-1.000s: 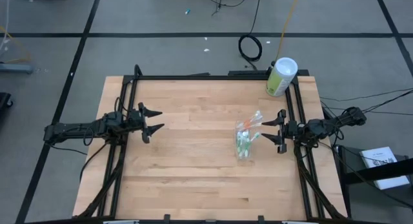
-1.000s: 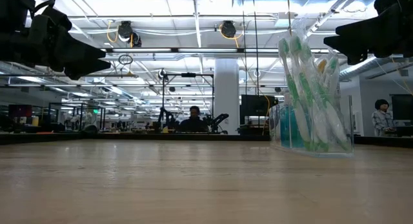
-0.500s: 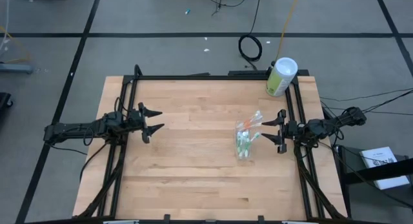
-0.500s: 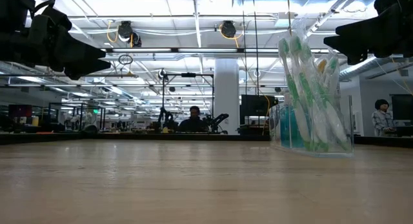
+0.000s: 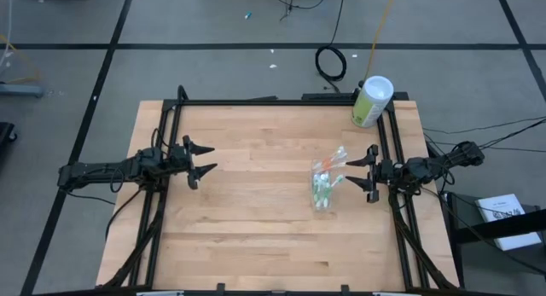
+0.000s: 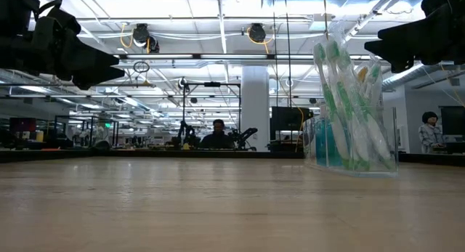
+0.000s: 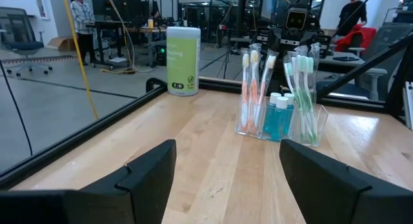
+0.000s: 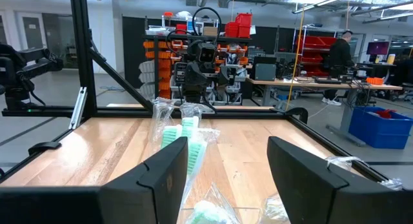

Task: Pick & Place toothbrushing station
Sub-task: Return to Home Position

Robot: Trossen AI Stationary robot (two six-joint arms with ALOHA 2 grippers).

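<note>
Outward, left gripper (image 5: 211, 158) and right gripper (image 5: 347, 172) hover by table (image 5: 256, 219) edges

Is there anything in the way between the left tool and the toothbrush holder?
Nothing visible. Only bare table lies between the open left tool and the clear toothbrush holder. The green canister stands off at a far corner; the right tool waits beyond the holder.

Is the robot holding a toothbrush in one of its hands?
No, nothing is held. The left hand and the right hand are both open and empty; the toothbrushes stand in the clear organizer.
</note>
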